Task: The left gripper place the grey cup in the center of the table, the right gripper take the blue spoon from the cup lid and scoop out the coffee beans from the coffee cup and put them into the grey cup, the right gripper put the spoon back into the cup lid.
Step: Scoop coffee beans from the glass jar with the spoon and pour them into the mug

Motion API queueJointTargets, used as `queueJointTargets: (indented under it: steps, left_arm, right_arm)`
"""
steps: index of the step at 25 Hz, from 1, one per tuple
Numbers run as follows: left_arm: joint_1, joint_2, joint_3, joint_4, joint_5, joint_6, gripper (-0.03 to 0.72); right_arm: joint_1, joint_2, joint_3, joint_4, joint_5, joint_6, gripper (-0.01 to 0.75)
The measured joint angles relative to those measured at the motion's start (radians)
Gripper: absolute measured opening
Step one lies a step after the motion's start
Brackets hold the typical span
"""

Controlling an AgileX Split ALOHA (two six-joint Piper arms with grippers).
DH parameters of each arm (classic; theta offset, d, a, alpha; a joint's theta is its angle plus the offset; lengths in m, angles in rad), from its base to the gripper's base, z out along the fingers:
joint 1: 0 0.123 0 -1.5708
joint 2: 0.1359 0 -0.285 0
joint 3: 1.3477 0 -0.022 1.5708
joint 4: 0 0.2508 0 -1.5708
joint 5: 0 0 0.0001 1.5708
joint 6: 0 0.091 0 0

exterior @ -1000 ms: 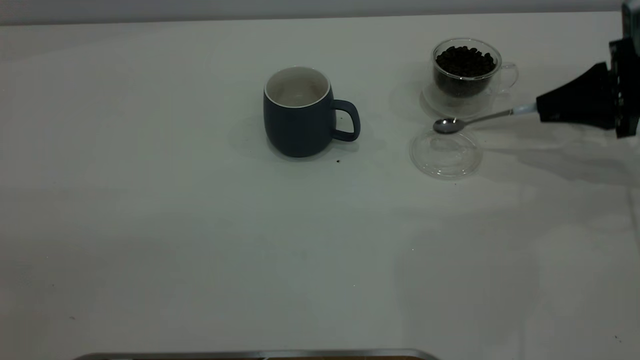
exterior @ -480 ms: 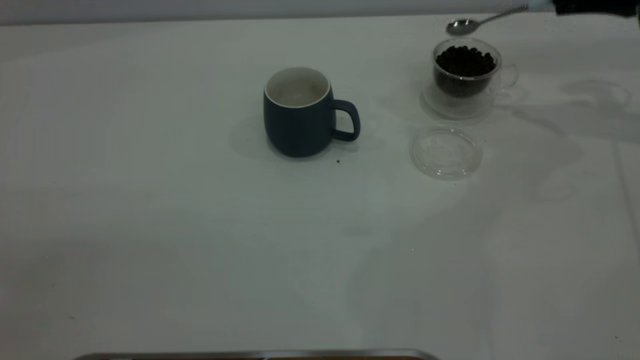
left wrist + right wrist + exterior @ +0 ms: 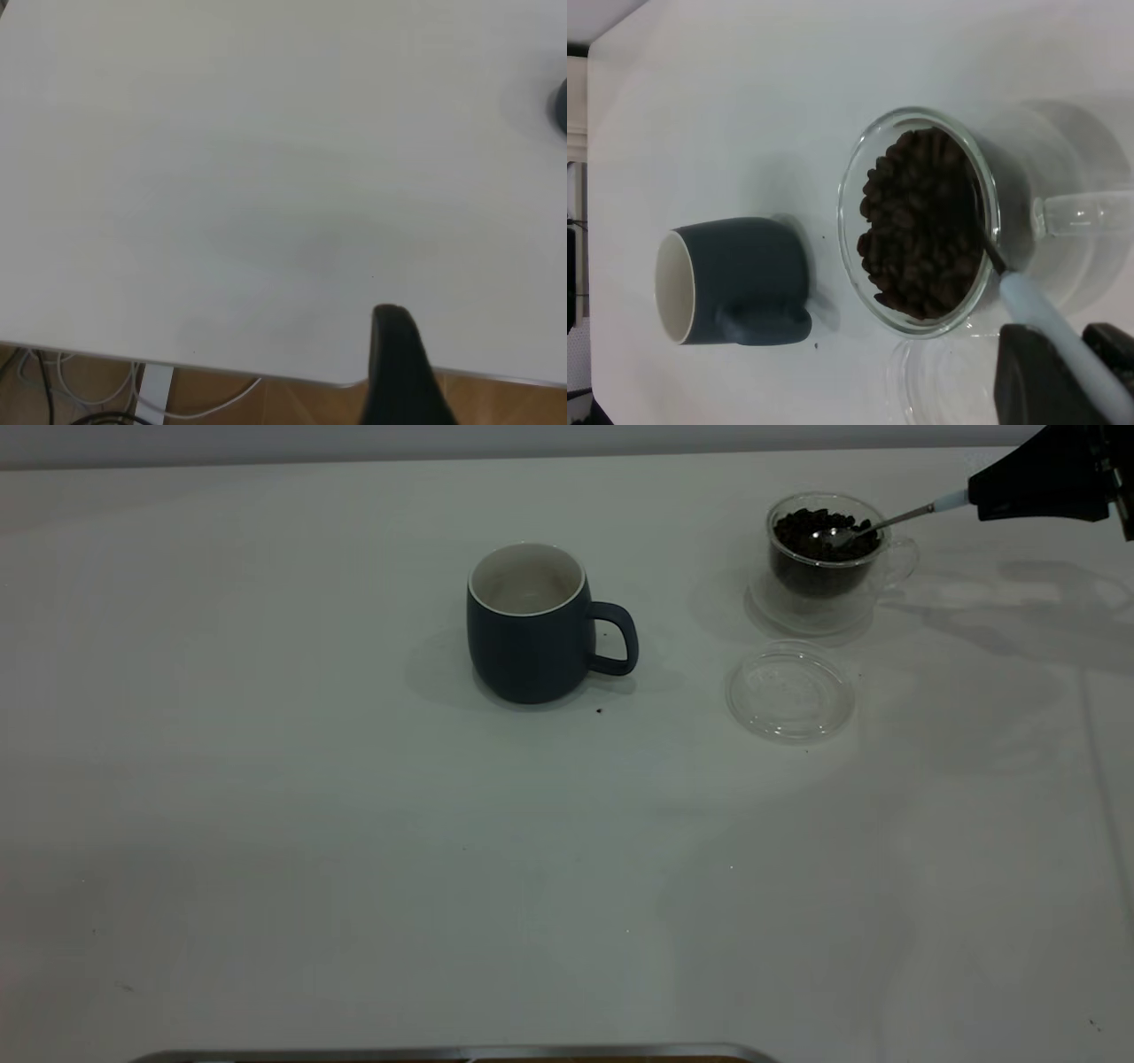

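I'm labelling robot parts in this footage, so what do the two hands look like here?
The right hand is matte black and wedge-shaped, tapering toward its tip, with a blockier black body behind it at the exterior view's edge. Of the left hand, only one black finger with a rounded tip shows, in its wrist view. No markings or cables are visible on either.

A lab-style test bench: a bare white table (image 3: 354,850) against a plain wall (image 3: 443,438), with loose white cables (image 3: 106,398) on the wooden floor (image 3: 292,403) below the table's edge.
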Motion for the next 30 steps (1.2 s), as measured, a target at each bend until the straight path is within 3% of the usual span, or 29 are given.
queueJointTargets:
  steps: [30]
  left_arm:
    - [0.0, 0.0, 0.0, 0.0, 0.0, -0.002, 0.514]
  right_arm:
    - [-0.031, 0.027, -0.002, 0.022, 0.054, 0.042, 0.106]
